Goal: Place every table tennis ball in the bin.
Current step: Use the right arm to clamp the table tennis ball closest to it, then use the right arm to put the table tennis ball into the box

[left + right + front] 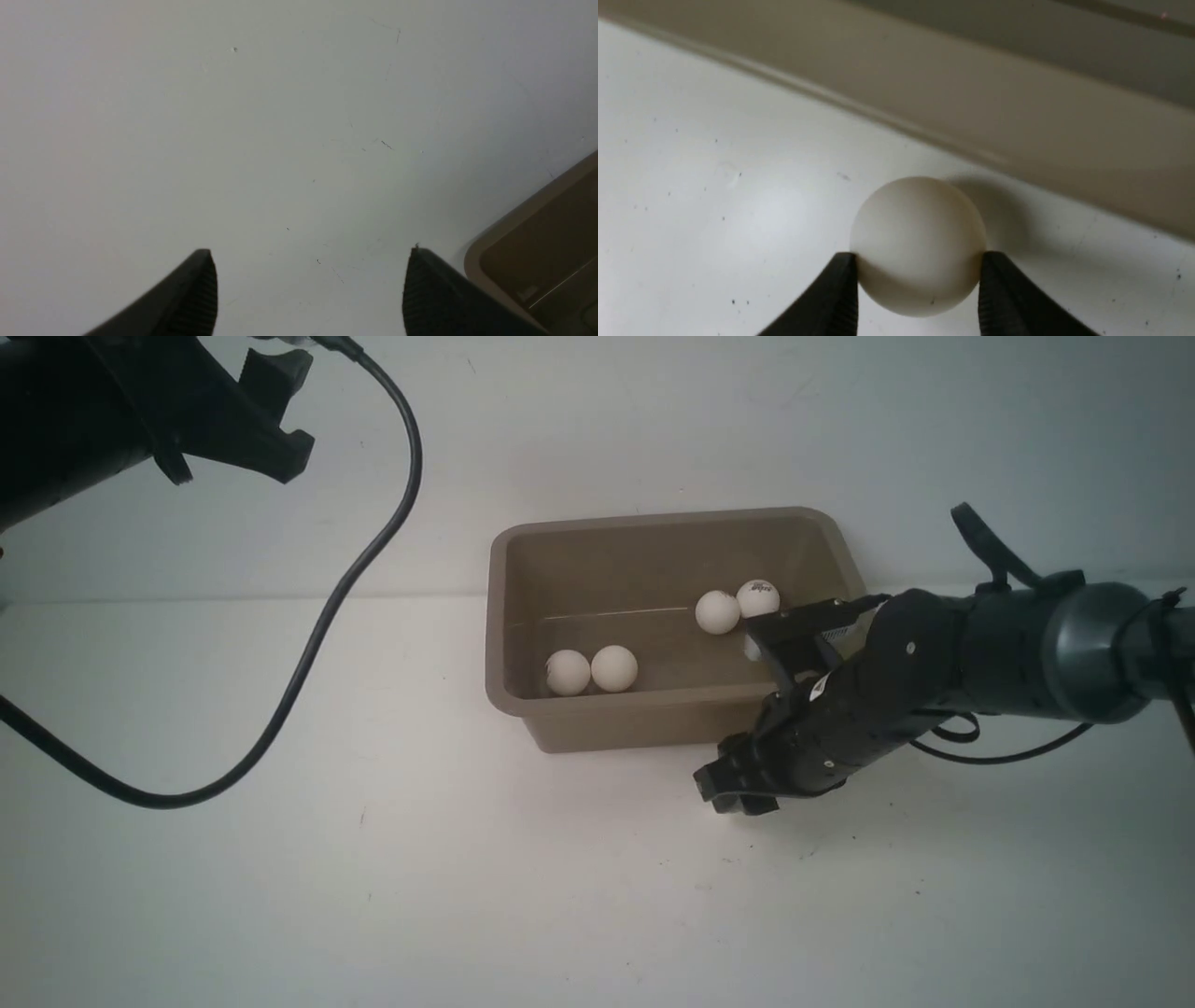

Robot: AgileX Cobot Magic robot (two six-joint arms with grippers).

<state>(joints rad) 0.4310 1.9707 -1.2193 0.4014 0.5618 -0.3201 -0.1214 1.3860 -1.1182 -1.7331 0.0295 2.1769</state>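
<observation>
The taupe bin [653, 520] stands at the middle of the table. Several white table tennis balls lie inside it: two at the front left [568, 672] [614, 667], two at the back right [717, 612] [757, 598], and another partly hidden behind my right arm. My right gripper [738, 793] is low at the bin's front right corner. In the right wrist view it [917, 261] is shut on a white ball [918, 233], fingers touching both sides, close to the table and beside the bin's outer wall [1017, 107]. That ball is hidden in the front view. My left gripper [271, 420] is raised at the far left, open and empty [310, 280].
A black cable [308, 644] loops over the table on the left. The bin's corner [537, 261] shows at the edge of the left wrist view. The white table [467, 896] runs to a white wall behind the bin.
</observation>
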